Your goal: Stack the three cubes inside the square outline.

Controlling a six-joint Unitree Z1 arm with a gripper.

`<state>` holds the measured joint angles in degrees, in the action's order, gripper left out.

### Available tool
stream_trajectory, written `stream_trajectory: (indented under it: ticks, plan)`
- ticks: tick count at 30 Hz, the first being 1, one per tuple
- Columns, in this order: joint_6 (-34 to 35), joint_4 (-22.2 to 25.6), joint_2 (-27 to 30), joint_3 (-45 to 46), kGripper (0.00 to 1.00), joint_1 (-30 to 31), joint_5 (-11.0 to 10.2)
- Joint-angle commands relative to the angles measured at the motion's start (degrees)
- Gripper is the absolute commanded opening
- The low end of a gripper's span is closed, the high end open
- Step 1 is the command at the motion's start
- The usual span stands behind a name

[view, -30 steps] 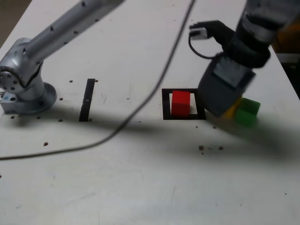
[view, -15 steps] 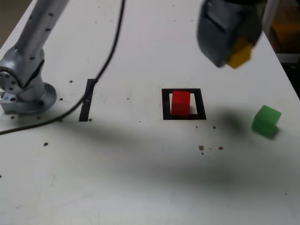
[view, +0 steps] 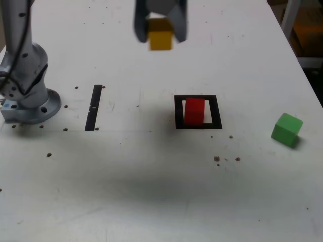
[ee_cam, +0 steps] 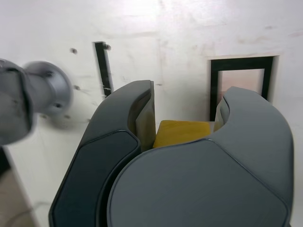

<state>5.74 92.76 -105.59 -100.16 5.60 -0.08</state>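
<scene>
Arm: the Z1 arm (view: 17, 30) is rising from its base (view: 34, 106) at the exterior view's left, and is leaving the top of that view, so its middle joints are not showing.
Gripper pose: the gripper (view: 160, 38) is hanging above the far part of the white table (view: 126, 176), its fingers pointing toward the near side in the exterior view and blurring slightly.
Pincer: it is holding the yellow cube (view: 160, 42), its jaws standing about one cube apart.
Yellow cube: it is sitting between the two fingers, off the table, with part of it showing past their tips in the exterior view.
Red cube: the red cube (view: 194, 111) is resting inside the square outline (view: 179, 113), toward the exterior view's left side of the white centre; it is lying nearer and to the right of the gripper.
Green cube: the green cube (view: 286, 130) is lying on the table well to the right of the outline and slightly nearer, turned at an angle, well apart from the pincer.
Black strip: the straight tape strip (view: 93, 108) is running near to far between the base and the outline.
</scene>
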Motion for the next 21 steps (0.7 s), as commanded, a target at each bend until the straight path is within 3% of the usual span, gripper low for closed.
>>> stream_trajectory:
  ticks: [1, 13, 21]
  plan:
    - [-3.8, 1.0, -0.8, -0.6, 0.21, 1.1, -1.3]
    - [-7.7, 0.6, -10.4, -5.8, 0.22, 3.4, -3.6]
    - [-10.0, -0.3, -15.5, -7.5, 0.22, 2.8, -3.0]
